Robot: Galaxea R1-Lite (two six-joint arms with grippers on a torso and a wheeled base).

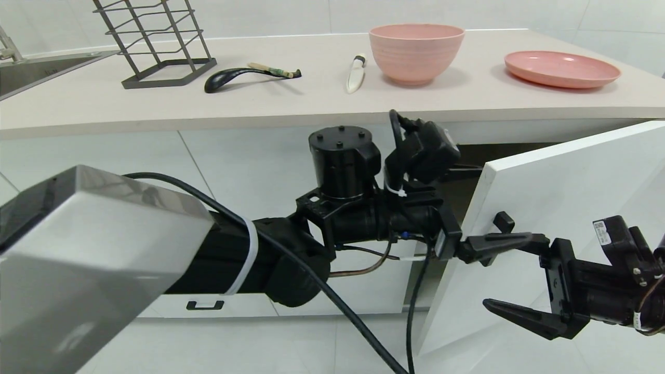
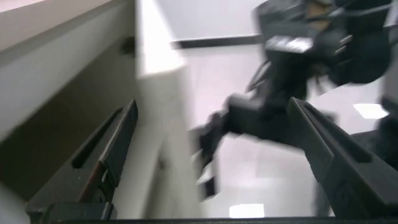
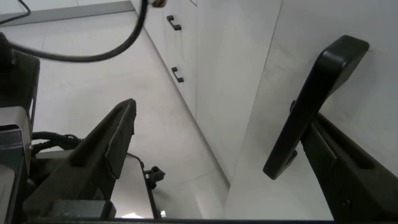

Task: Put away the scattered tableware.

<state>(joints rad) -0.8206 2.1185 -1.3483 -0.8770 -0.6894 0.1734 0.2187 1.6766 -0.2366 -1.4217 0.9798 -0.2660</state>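
The left gripper (image 2: 211,106) has its jaws spread and empty. The free edge of the cabinet door (image 1: 566,208) runs between them, one jaw inside the cabinet and one on the door's outer face. The right gripper (image 1: 483,272) hangs at that outer face too, jaws likewise released and holding nothing. It is just below the door's black handle (image 1: 503,221) and very near the left gripper.

The main hazard, as I judge it, is the two grippers fouling each other at the door's edge. If one arm swings the door, it could drive the panel into the other's jaws or wedge the inner jaw against the cabinet frame. If the right jaws close short of the handle, they would slide off the flat panel.

The tableware lies on the counter (image 1: 311,104) above the door. The pink bowl (image 1: 415,52) is over its free edge and the pink plate (image 1: 561,68) over its hinge side. A white utensil (image 1: 356,74), a black spoon (image 1: 226,79) and what look like chopsticks (image 1: 273,69) lie leftward beyond the free edge. None is stowed, and a half-open door could block the way in.
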